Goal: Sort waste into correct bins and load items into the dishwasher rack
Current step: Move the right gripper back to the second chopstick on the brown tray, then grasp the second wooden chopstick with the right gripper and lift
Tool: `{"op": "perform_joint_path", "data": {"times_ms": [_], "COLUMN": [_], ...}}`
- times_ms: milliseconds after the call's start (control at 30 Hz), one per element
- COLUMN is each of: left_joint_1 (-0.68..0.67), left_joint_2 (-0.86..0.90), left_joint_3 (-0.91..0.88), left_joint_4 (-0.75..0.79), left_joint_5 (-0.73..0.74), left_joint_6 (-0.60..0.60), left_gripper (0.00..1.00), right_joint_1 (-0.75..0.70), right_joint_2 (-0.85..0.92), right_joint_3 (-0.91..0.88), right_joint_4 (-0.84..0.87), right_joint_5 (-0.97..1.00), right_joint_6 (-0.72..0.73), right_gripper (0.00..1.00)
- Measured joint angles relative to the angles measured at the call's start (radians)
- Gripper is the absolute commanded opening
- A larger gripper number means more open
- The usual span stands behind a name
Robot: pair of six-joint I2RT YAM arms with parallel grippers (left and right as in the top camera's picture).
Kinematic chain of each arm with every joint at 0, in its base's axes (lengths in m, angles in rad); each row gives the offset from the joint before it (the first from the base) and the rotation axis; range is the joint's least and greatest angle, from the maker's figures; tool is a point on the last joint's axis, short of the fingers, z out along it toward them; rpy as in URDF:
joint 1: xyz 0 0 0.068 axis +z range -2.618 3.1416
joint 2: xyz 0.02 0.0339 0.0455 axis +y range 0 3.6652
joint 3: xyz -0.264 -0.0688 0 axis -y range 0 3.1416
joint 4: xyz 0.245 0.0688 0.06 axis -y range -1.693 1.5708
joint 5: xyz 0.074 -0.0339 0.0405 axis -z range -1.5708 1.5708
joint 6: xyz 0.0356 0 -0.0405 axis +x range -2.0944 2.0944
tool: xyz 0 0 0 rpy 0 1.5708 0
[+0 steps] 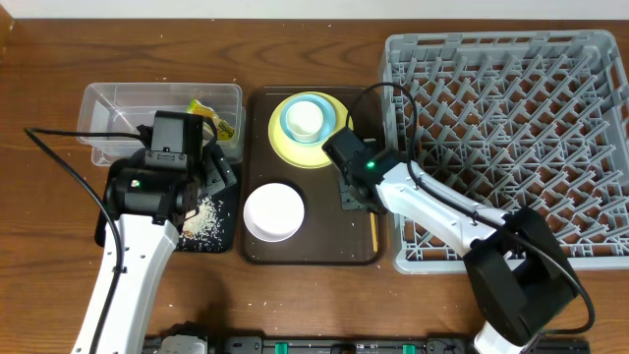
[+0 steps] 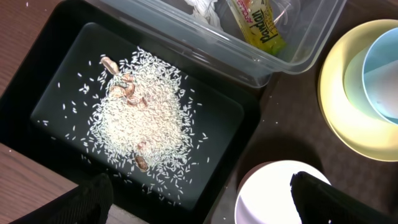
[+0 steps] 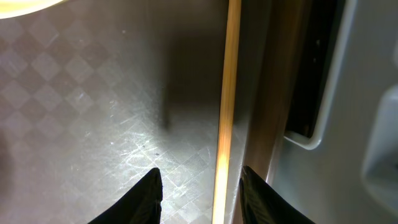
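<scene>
My left gripper (image 2: 205,208) hangs open, one finger over the black tray (image 2: 56,74) and the other over the white bowl (image 2: 273,193). Loose rice (image 2: 143,112) with a few brown bits lies in that tray. The clear tub (image 2: 249,59) holds the snack wrapper (image 2: 258,25) and a white napkin (image 2: 202,7). My right gripper (image 3: 202,199) is low over the brown serving tray (image 3: 93,112). It is open, with a wooden chopstick (image 3: 227,93) lying loose between its fingers, close to the right one. A yellow plate (image 1: 334,147) carries the light blue bowl (image 1: 290,126) with the white cup (image 1: 306,119) in it.
The grey dishwasher rack (image 1: 511,147) fills the right side, its wall right beside the chopstick (image 1: 372,231) and my right gripper (image 1: 356,197). The white bowl (image 1: 273,211) sits at the serving tray's (image 1: 314,251) front left. My left gripper (image 1: 214,182) is above the black tray (image 1: 221,236).
</scene>
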State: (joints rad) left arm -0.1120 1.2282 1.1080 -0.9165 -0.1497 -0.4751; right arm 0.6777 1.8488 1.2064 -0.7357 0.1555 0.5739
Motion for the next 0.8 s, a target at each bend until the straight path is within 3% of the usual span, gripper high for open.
{"op": "perform_joint_path", "data": {"times_ms": [800], "left_joint_1": [0.000], "left_joint_2": [0.000], "left_joint_3": [0.000], "left_joint_4": [0.000], "left_joint_5": [0.000], "left_joint_6": [0.000], "left_gripper": [0.94], "right_joint_1": [-0.053], "right_joint_2": [0.021], "right_joint_3": [-0.030], "right_joint_4": [0.090], "right_joint_5": [-0.065], "right_joint_6": [0.000], "right_gripper": [0.38]}}
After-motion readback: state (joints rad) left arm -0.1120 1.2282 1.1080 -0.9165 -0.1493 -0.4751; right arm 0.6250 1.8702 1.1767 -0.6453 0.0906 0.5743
